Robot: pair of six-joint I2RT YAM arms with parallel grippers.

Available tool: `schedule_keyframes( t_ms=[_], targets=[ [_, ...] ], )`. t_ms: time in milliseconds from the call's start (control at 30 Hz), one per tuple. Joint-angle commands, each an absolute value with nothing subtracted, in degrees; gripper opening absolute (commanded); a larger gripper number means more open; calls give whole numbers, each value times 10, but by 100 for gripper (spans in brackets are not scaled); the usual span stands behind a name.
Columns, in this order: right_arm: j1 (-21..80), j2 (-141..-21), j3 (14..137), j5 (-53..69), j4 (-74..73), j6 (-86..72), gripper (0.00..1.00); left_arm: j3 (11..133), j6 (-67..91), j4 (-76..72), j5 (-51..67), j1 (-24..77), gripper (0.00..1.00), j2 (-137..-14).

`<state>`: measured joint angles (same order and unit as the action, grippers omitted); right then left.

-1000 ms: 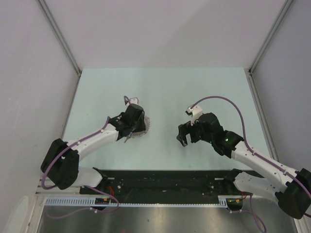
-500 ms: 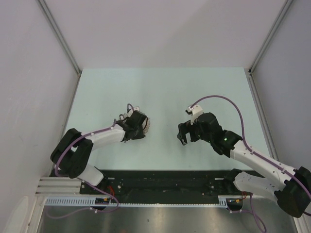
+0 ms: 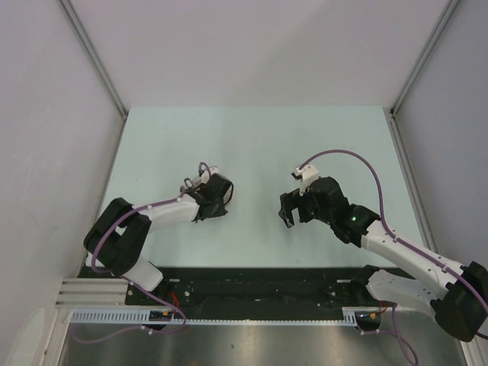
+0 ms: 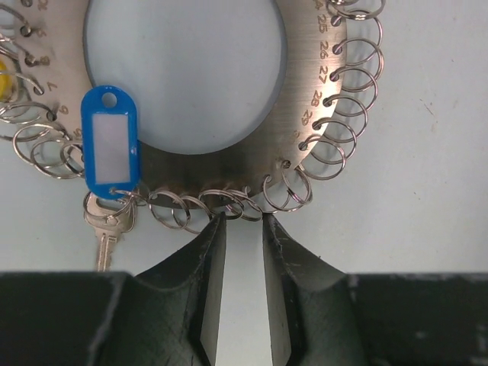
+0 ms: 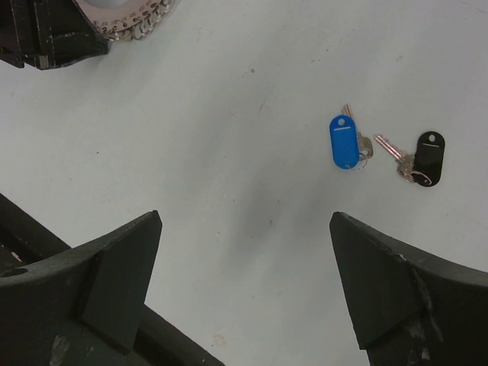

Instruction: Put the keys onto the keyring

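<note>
Judging by the keyring (image 4: 305, 84) just ahead of the left claw (image 4: 244, 221), one blue-tagged key (image 4: 112, 145) is on. That claw's jaws stand narrowly parted at the wire loops, gripping nothing visible. Ahead of the wide-spread, empty right claw (image 5: 244, 252), a loose blue key (image 5: 345, 142) and a black key (image 5: 428, 158) remain.

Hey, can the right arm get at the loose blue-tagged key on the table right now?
Probably yes. The right gripper hangs open over bare table, and the blue-tagged key lies uncovered just ahead of it. The black-tagged key lies close beside it and could get nudged.
</note>
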<state>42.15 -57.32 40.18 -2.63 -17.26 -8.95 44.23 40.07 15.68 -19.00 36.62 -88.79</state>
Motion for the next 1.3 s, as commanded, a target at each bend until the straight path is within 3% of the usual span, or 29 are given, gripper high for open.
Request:
schedule_keyframes(
  t_ms=[0,300,833,1267],
  targets=[
    [424,-570,406,-35,-165,-85,98,461,405,166,-264,367,30,-885],
    [425,-569,406,-47,-171,-82,98,436,436,163,-297,339,31,-834],
    [425,-572,406,-41,-169,-81,98,419,462,134,-197,324,42,-770],
    [425,-574,405,-44,-173,-79,98,451,447,151,-189,325,30,-839]
  ],
)
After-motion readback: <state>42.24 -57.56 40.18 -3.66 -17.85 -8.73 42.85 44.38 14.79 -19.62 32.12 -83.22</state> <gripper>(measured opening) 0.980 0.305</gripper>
